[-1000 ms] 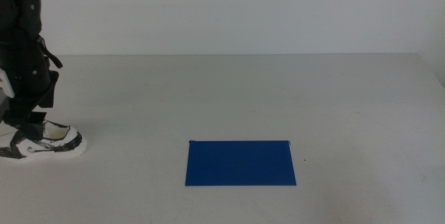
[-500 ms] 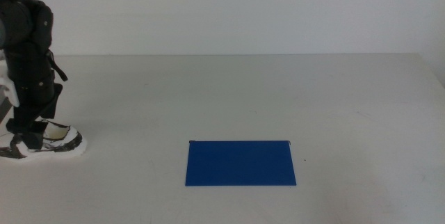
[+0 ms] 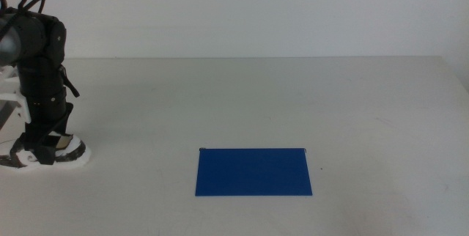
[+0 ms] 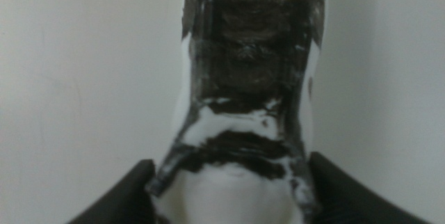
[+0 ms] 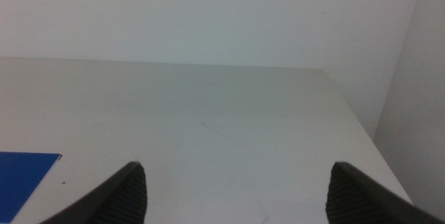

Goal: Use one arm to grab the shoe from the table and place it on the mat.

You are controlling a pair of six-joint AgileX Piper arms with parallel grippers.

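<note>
Now the shoe [image 4: 243, 106] sits between the left pincer [image 3: 45, 150] jaws.

the left claw [image 3: 45, 150] has come lower, now straddling the shoe [image 3: 69, 153].

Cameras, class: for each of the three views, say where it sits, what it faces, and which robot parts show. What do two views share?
Middle: above, facing forward-down over table; left arm, shoe, mat.
Left wrist: straight onto shoe between left pincer jaws.
Right wrist: across table toward wall; right pincer open.
Shared: mat in middle and right wrist.
</note>
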